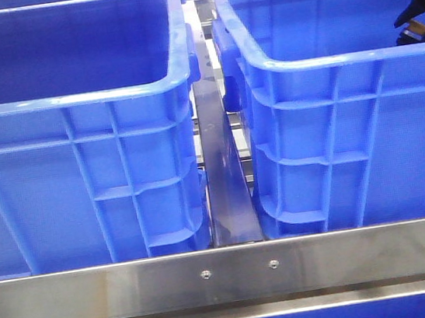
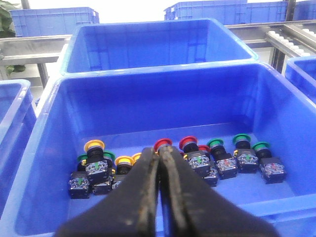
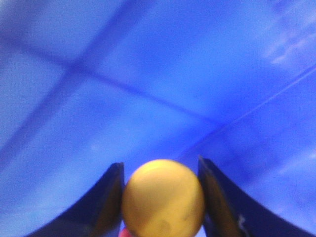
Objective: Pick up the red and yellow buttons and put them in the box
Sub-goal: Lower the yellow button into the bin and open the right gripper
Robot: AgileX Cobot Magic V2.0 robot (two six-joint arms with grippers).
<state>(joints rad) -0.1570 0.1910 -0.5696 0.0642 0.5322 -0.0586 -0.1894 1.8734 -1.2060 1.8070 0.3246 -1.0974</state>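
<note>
Front view: two blue crates side by side behind a steel rail, left crate and right crate; interiors hidden from here. Right gripper dark at the right crate's far right corner, above the rim; finger state not readable here.

Left wrist view: left gripper clenched, fingers pressed together, nothing between them. Held over a near crate with a row of buttons along its floor: yellow caps toward one end, red caps mid-row, just beyond the fingertips, green caps toward the other end. Caps up, dark bodies below. Beyond it, an empty crate.

Right wrist view: fingers closed on a yellow button, cap facing the camera, a sliver of red showing beneath. Blurred blue crate floor below, probably the drop box; release looks like the coming move.
</note>
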